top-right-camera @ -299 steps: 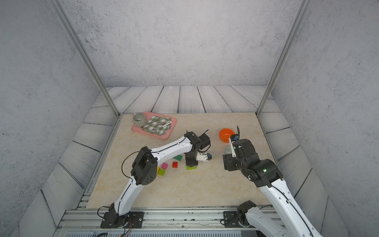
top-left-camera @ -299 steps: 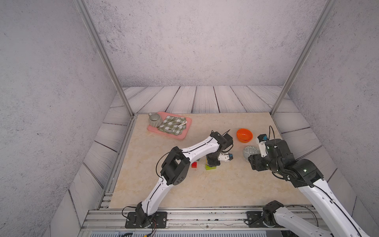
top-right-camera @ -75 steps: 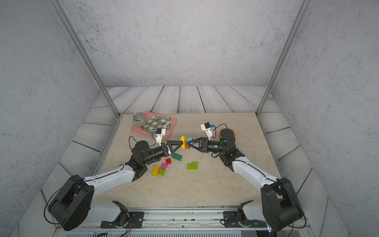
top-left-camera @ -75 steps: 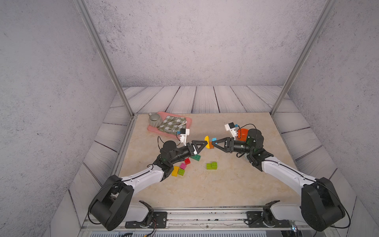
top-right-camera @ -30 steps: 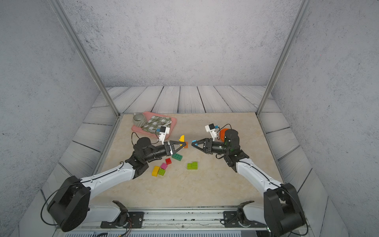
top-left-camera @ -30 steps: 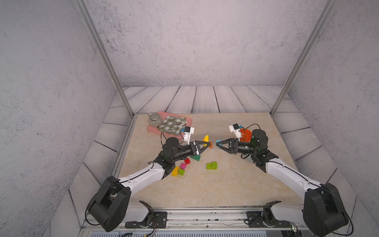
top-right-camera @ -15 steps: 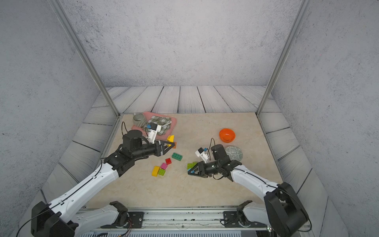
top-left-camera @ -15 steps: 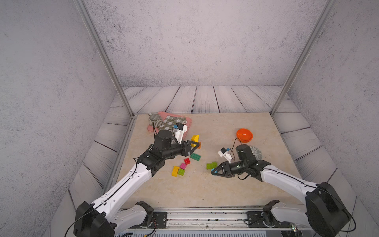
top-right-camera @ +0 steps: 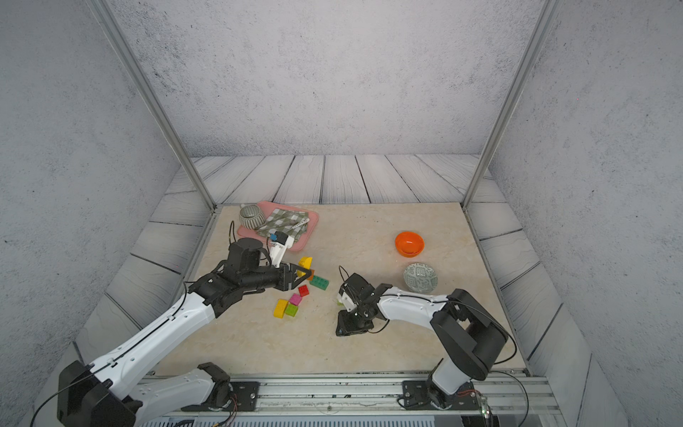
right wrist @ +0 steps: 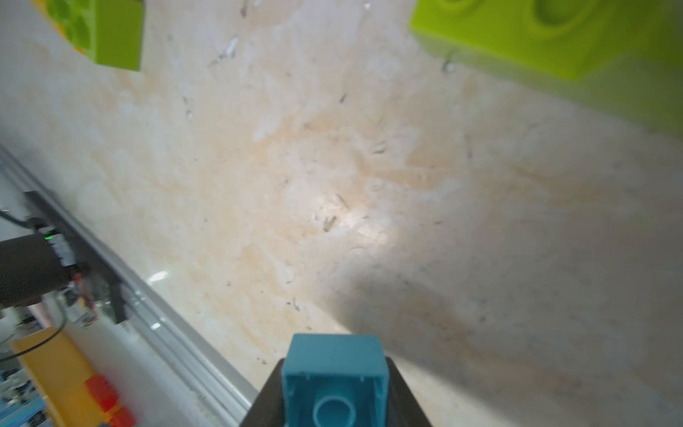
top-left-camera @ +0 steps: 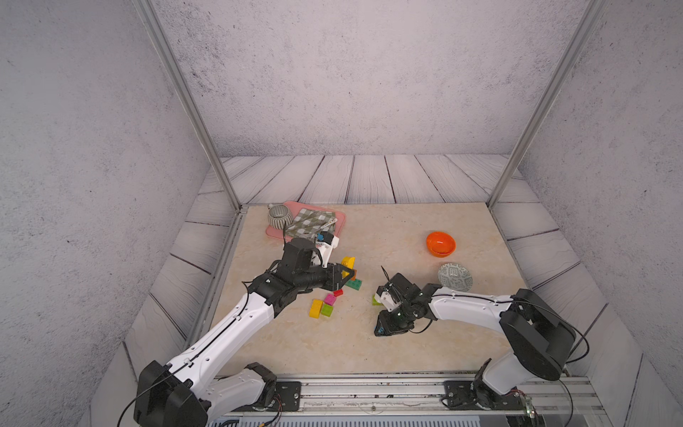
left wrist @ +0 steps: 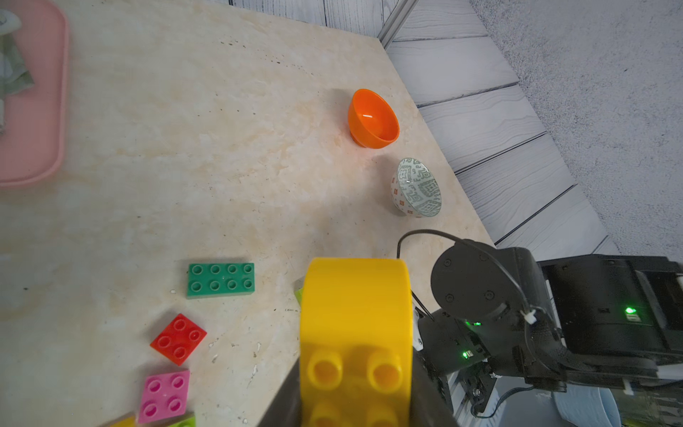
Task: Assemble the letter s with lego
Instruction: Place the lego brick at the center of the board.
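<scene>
Lime bricks (right wrist: 111, 33) (right wrist: 536, 33) two, pink brick (top-left-camera: 330, 298) one

A yellow brick (left wrist: 354, 332) is shining glossy and bright; a blue brick (right wrist: 334, 373) is leaning toward teal. The table (top-left-camera: 369, 351) is showing cream marbling with tan veins. A dark green brick (left wrist: 221, 280), a red brick (left wrist: 178, 339), a pink brick (left wrist: 164, 395) and a lime brick (right wrist: 547, 37) are each showing one plain colour.

In a top view:
- **Two o'clock:** the orange bowl (top-left-camera: 440, 244) is glowing solid orange.
- **Three o'clock:** the patterned bowl (top-left-camera: 455, 278) is showing green geometric motifs on white.
- **Eleven o'clock:** a pink tray (top-left-camera: 342, 220) is framing a green-and-white checked cloth (top-left-camera: 308, 227) and a grey-striped cup (top-left-camera: 279, 216).
</scene>
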`<state>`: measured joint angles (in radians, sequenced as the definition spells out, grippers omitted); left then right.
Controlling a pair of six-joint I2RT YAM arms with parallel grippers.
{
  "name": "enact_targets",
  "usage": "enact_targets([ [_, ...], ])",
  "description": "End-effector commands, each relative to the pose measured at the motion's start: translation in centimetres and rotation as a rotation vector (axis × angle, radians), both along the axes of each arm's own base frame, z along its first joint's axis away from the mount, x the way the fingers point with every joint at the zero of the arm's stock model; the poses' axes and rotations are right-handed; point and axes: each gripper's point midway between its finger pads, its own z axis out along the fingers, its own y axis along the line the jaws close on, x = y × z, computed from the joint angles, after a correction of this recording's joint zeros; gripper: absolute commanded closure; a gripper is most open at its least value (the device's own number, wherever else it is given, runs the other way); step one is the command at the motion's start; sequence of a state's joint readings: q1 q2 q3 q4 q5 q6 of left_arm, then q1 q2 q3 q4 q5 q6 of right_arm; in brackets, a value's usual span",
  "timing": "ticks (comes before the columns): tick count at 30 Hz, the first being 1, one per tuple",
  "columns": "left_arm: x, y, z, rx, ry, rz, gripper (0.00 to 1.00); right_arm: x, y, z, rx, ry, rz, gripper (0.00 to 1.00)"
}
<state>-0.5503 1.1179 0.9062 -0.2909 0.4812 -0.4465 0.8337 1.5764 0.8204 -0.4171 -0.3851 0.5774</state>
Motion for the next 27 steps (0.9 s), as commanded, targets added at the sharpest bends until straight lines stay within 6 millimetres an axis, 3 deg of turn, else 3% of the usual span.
enact_targets([
  [1,0.2,0.3,1.4,0.009,-0.052,0.001,0.88,0.5,-2.1,-0.8,-0.150,-0.065,0.013,0.62],
  [8,0.2,0.6,1.4,0.025,-0.062,0.008,0.88,0.9,-2.6,-0.4,-0.220,-0.113,0.038,0.56],
  [12,0.2,0.8,0.9,0.055,-0.054,0.007,0.88,1.1,-3.0,0.2,-0.243,-0.132,0.036,0.47],
  [16,0.0,1.5,-0.2,0.125,-0.036,0.003,0.88,1.7,-3.9,2.9,-0.233,-0.219,0.014,0.37],
  [20,-0.1,2.0,-0.7,0.154,-0.036,0.007,0.88,1.3,-5.3,5.0,-0.275,-0.301,0.035,0.36],
  [27,0.1,2.7,0.0,0.162,-0.058,0.050,0.88,-0.5,-4.0,3.4,-0.354,-0.350,0.107,0.42],
])
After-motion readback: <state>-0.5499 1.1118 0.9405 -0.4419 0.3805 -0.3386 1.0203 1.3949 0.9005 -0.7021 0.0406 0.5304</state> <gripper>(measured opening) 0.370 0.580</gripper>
